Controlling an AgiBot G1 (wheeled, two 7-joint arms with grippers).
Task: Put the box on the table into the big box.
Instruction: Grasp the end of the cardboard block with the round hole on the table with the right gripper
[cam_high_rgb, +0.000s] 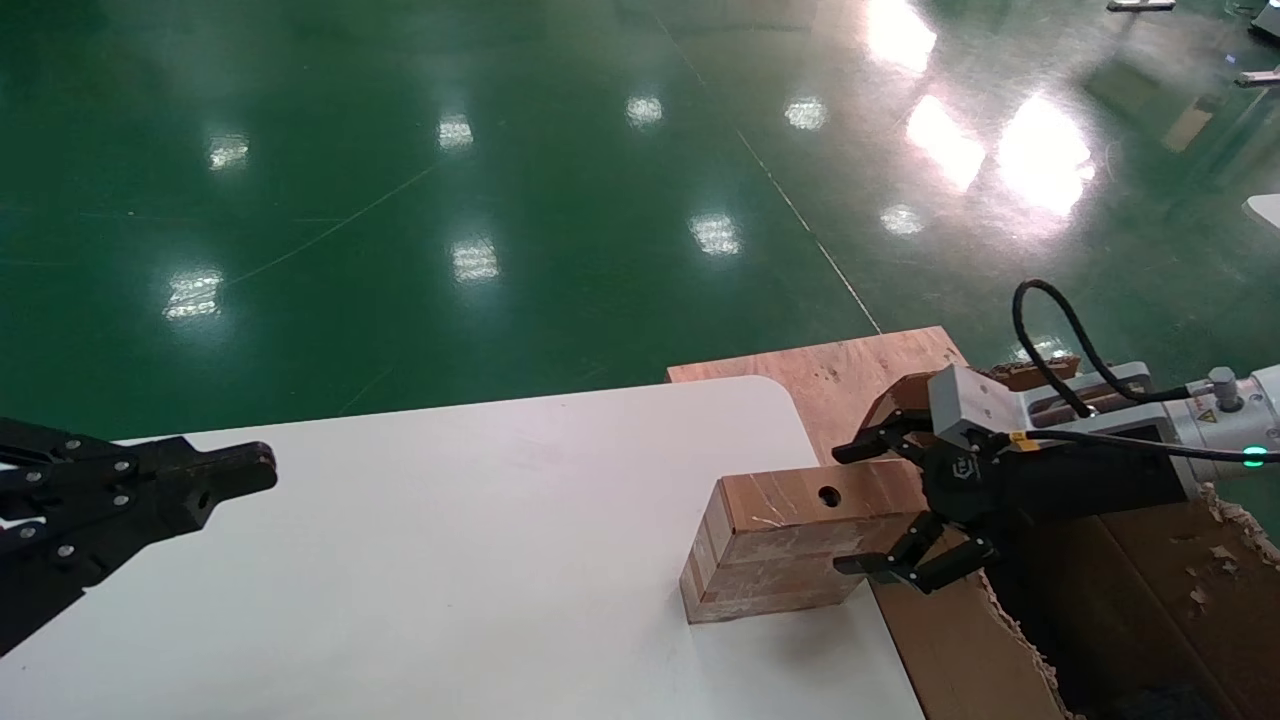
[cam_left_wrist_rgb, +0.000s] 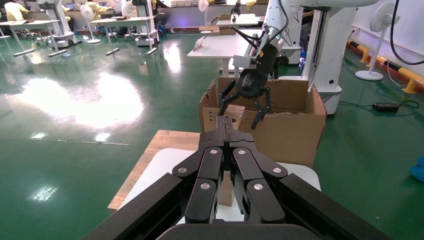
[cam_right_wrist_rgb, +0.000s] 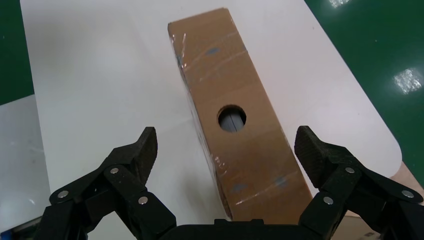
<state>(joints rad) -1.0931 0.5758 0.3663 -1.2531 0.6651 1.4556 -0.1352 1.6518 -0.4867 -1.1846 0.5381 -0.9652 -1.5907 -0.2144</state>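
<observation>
The box (cam_high_rgb: 790, 535) sits on the white surface (cam_high_rgb: 450, 560) at its edge nearest the big box (cam_high_rgb: 1150, 600), resting on a long narrow side with the narrow holed face turned up. Round hole (cam_high_rgb: 829, 495) is visible in that face, and clear tape shows along the edges. The right pincer (cam_high_rgb: 865, 510) is spread wide around the end of the box that faces the big box, one finger by the far side of the box and one by the near side. In the right wrist view the pincer (cam_right_wrist_rgb: 225, 150) has both pads apart from the cardboard, the box (cam_right_wrist_rgb: 235, 115) running straight out between them, so nothing is gripped. The big box stands just beside the surface with ragged torn flap edges; its inside is dark. A brown plywood board (cam_high_rgb: 840, 370) lies beyond the box, sticking out from under the surface corner. The left pincer (cam_high_rgb: 235, 472) hovers over the surface well apart from the box, at the side away from the big box, its fingers pressed together and carrying nothing; the left wrist view shows the same pincer (cam_left_wrist_rgb: 227, 131) with tips meeting. Green glossy floor (cam_high_rgb: 450, 200) all around.
</observation>
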